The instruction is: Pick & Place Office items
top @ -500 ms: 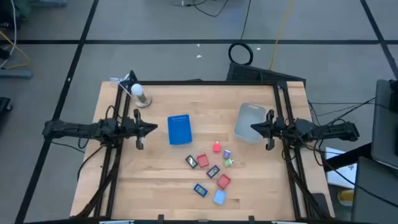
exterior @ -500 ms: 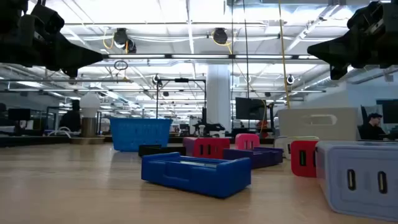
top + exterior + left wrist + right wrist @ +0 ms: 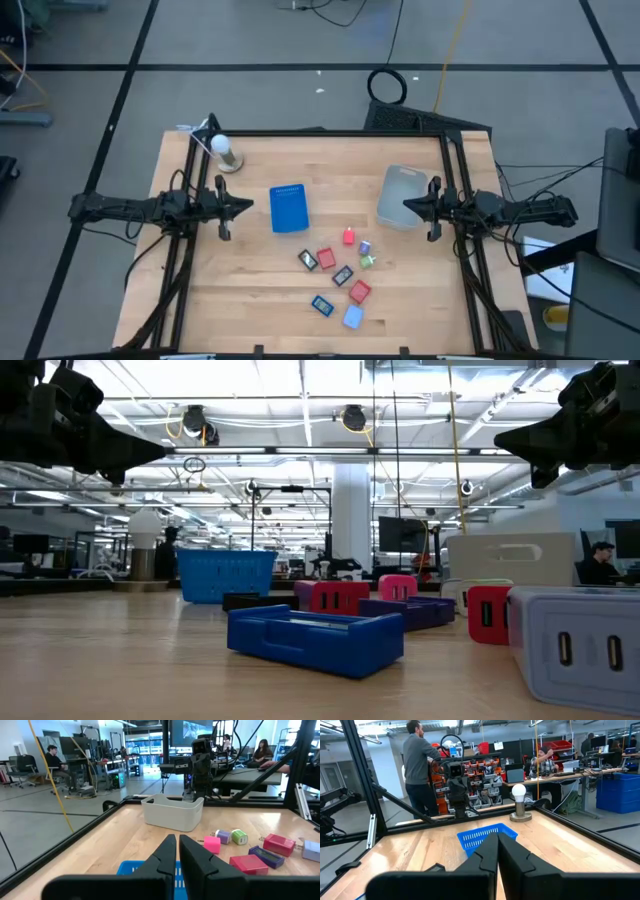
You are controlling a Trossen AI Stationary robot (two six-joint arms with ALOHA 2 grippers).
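A grey floor (image 3: 250, 40) crossed by dark lines is seen around the light wooden table (image 3: 250, 300), with cables (image 3: 420, 30) lying on it. An open workshop hall is seen beyond the table: a white column (image 3: 352, 510), ceiling light strips (image 3: 300, 380) and desks with monitors (image 3: 400, 532). A standing person in a grey top (image 3: 417, 765) and seated people (image 3: 55, 762) are noted among workbenches.

Red, pink, purple, green, blue office items (image 3: 340, 272); blue tray (image 3: 288, 209); translucent grey bin (image 3: 401, 196)
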